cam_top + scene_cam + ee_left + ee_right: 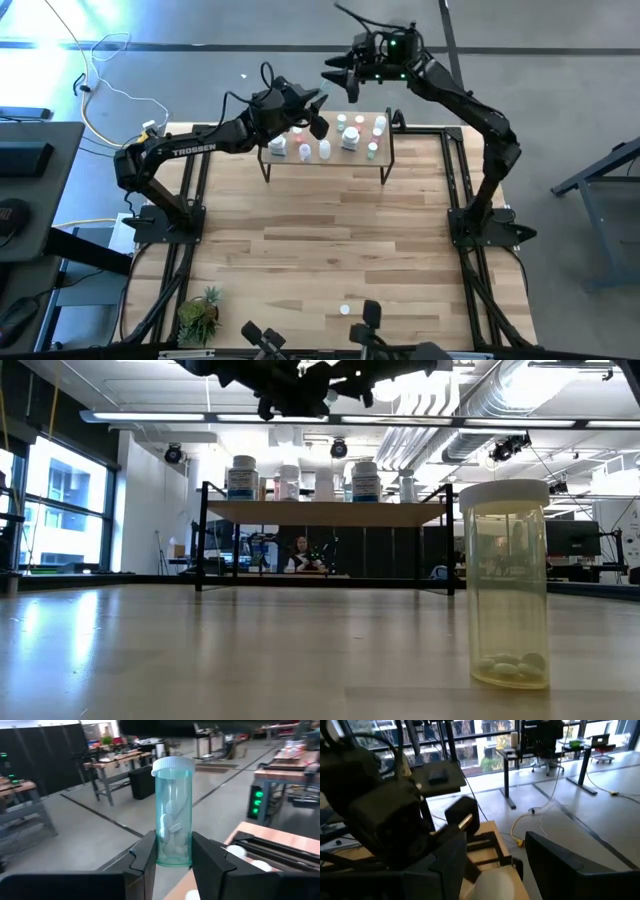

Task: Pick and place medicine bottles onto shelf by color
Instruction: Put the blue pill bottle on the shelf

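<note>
Wide plank desk point(330, 250), pale wood in a black frame, and up at its twelve o'clock edge sits the shelf point(325, 158), a light board on thin black legs, already crowded with small white-capped medicine bottles point(350, 135). Left tool point(172, 857) hangs over the shelf's nine o'clock end, its flat dark fingers pinched tight on a clear teal vial point(173, 815), smooth plastic cylinder, ribbed white cap, white pills loose inside. Right tool point(340, 75) floats beyond the shelf at twelve o'clock, jaws spread and nothing between them. One more pill vial point(504, 582) stands alone at the desk's six o'clock edge, clear yellowish plastic, white lid. The danger, I'd say: that slick vial is gripped low, so it could tip or slide on the way down, and lowering it into that cluster could knock neighbours over like skittles.
</note>
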You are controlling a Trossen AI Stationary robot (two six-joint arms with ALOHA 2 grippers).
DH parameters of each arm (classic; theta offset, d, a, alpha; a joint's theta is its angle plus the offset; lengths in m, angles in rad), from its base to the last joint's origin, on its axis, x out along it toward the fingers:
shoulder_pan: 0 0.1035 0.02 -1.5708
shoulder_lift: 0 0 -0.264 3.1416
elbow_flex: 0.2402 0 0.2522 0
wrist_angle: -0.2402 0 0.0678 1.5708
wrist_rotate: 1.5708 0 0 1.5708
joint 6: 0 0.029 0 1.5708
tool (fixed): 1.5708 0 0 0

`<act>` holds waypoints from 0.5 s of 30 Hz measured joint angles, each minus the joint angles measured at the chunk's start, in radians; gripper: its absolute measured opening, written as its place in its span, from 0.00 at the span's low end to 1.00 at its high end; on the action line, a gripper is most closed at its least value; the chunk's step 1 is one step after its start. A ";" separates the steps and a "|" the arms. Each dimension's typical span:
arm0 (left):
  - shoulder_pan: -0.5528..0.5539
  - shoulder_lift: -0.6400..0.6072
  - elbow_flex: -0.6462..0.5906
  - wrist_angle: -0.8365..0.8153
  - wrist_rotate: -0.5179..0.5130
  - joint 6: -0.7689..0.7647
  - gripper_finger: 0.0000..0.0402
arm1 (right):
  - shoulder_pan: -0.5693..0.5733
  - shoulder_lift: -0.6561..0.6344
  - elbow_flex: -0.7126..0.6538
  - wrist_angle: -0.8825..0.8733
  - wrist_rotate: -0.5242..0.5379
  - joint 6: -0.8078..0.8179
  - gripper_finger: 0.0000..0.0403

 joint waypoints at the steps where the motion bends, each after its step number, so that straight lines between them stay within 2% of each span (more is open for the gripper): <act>1: 0.000 0.000 0.000 0.000 -0.015 0.000 0.22 | 0.000 0.005 0.000 -0.002 0.005 0.000 0.48; 6: 0.000 0.000 0.000 0.000 -0.058 0.000 0.22 | -0.001 0.012 0.000 -0.033 0.074 0.013 0.48; 15: 0.000 0.001 0.000 0.020 -0.059 0.041 0.22 | -0.006 0.012 0.000 -0.054 0.049 0.128 0.48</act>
